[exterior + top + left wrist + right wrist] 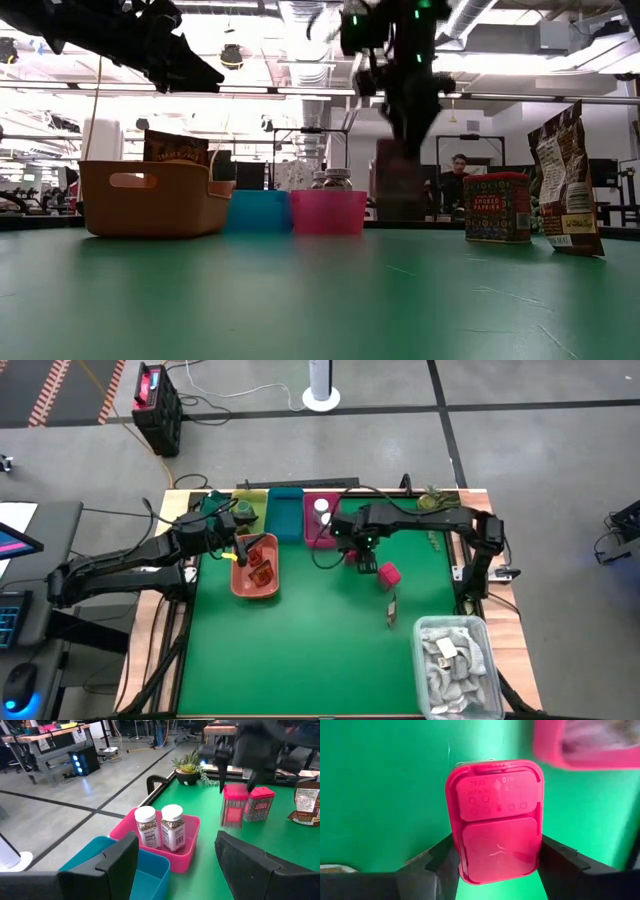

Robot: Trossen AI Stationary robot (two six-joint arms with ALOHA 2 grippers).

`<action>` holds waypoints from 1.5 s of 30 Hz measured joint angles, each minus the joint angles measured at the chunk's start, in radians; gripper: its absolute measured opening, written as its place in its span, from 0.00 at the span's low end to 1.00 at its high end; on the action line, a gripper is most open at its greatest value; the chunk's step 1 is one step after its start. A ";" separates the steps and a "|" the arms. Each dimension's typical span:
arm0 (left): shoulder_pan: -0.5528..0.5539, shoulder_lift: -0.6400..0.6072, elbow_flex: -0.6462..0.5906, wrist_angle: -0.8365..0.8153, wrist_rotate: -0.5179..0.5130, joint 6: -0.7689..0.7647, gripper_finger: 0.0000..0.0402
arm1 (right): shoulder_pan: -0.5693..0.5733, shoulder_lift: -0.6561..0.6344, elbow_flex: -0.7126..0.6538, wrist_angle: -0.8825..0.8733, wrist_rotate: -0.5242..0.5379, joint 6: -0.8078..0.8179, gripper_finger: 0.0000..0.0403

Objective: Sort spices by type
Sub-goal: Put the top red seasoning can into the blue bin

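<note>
My right gripper [362, 556] is shut on a bright pink boxy pack [495, 820], just right of the pink tray [312, 530]. That tray holds two white-capped jars [160, 826]. A second pink pack [388, 574] and a red-brown sachet [391, 610] stand on the green mat. Further red-brown sachets [258, 565] stand in the orange tray [240, 582]. My left gripper [177, 840] is open and holds nothing. It hovers over the orange tray's far end [240, 546], pointing at the teal and pink trays. My right gripper pinches the pink pack by its two long sides just below the lid [495, 785], one finger [442, 857] on each side. The fingers come from above, pointing down. The pack hangs upright below them [233, 810], its base lifted a little clear of the mat [400, 215].
A yellow-green tray [252, 510] and a teal tray [288, 516] sit left of the pink tray along the far edge. A grey bin of pale rags [455, 665] fills the near right corner. A small potted plant [432, 500] stands at the far right. The mat's middle [310, 650] is bare.
</note>
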 joint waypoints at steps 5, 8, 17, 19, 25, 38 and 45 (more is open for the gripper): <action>0.000 0.000 0.000 0.004 0.000 -0.004 0.63 | 0.046 -0.001 0.136 -0.021 -0.001 0.047 0.59; 0.000 0.000 0.000 0.029 0.000 -0.015 0.63 | 0.075 -0.001 0.177 0.082 -0.002 0.062 0.59; 0.000 -0.001 0.066 -0.053 -0.059 -0.047 0.63 | 0.065 -0.001 0.189 0.345 -0.003 0.063 0.59; 0.000 -0.001 0.087 -0.095 -0.090 -0.047 0.63 | 0.052 -0.001 0.189 0.380 -0.006 0.063 0.59; 0.000 0.000 0.114 -0.113 -0.119 -0.027 0.63 | 0.004 -0.001 0.189 0.475 -0.022 0.062 0.59; 0.001 -0.049 0.127 -0.194 -0.128 -0.006 0.63 | -0.082 0.329 0.622 0.387 -0.047 -0.069 0.60; 0.002 -0.153 0.127 -0.303 -0.128 -0.044 0.63 | -0.130 0.456 0.778 0.401 -0.107 -0.113 0.60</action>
